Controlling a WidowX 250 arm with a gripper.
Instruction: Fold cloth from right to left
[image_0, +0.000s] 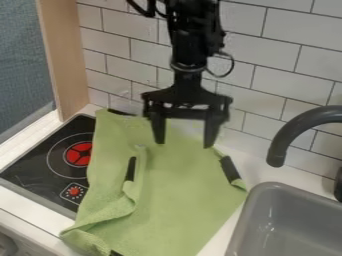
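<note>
End effector (185, 143) hangs pointing down at far end of green cloth (177, 200), released, fingers spread.

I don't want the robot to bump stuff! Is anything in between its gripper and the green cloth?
No, nothing I can see is between the gripper and the green cloth. The open gripper hangs at the cloth's wall end. The dark faucet is off to the side, past the cloth's right edge.

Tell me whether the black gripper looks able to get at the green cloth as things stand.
Probably yes: the gripper hangs over the upper part of the green cloth with its fingers apart, and nothing seems to block it; the faucet stands off to the side.
</note>
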